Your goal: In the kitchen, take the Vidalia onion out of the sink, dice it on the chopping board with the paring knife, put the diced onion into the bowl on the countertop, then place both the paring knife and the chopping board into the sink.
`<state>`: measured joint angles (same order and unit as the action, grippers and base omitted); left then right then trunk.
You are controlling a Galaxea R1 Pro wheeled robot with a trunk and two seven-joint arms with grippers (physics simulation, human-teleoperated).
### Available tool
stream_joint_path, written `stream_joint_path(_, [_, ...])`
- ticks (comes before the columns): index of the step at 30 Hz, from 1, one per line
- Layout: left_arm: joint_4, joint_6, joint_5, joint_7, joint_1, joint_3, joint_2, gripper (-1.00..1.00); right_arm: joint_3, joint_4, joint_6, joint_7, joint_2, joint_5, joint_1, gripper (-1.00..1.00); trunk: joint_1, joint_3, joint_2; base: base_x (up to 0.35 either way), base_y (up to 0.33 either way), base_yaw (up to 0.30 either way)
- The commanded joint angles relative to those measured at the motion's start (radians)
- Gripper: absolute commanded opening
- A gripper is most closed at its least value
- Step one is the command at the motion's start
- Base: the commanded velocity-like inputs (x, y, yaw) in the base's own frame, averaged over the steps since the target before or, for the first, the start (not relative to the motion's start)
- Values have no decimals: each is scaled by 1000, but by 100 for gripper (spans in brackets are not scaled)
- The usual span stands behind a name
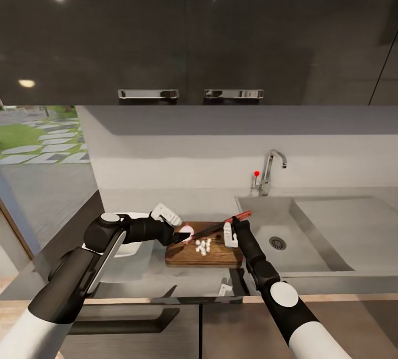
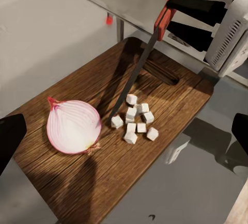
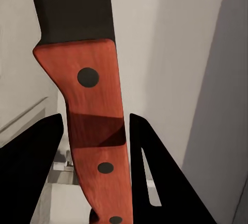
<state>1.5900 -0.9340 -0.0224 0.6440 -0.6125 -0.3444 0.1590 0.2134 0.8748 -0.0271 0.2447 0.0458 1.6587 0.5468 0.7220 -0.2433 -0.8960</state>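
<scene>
Kitchen tabletop (image 1: 138, 281): dicing step. Right gripper (image 1: 236, 229) clamped on paring knife (image 2: 150, 53), tip at diced onion (image 2: 135, 120) on chopping board (image 2: 77, 182); left gripper (image 1: 178, 236) apart beside onion half (image 2: 73, 126). Next: cut remaining half.

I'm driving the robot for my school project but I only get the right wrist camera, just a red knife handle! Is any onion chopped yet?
Observer: Yes. A small pile of white onion cubes lies on the chopping board, right at the tip of the paring knife.

Operator: Is there onion left to cut?

Observer: Yes, one onion half sits cut side up on the board, beside the cubes and apart from them.

Operator: Where's my other hand?

Observer: The left gripper hovers open over the onion half, not touching it.

Operator: And the bowl?

Observer: The white bowl stands on the countertop left of the board, mostly hidden behind the left arm.
</scene>
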Motion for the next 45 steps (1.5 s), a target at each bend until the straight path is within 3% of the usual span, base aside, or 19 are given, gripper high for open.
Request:
stream_joint_path(1, [1, -6, -2, 0, -1, -1, 1, 100, 0, 0, -3, 4, 0, 10, 1, -100, 0, -1, -1, 0, 0, 0])
stream_joint_path(17, [1, -6, -2, 0, -1, -1, 1, 100, 0, 0, -3, 4, 0, 10, 0, -100, 0, -1, -1, 0, 0, 0])
stream_joint_path(28, [1, -6, -2, 0, -1, -1, 1, 100, 0, 0, -3, 4, 0, 10, 0, -100, -42, 33, 76, 0, 0, 0])
stream_joint_path(45, [1, -2, -1, 0, -1, 5, 8, 100, 0, 0, -2, 4, 0, 10, 0, -100, -42, 33, 76, 5, 29, 0])
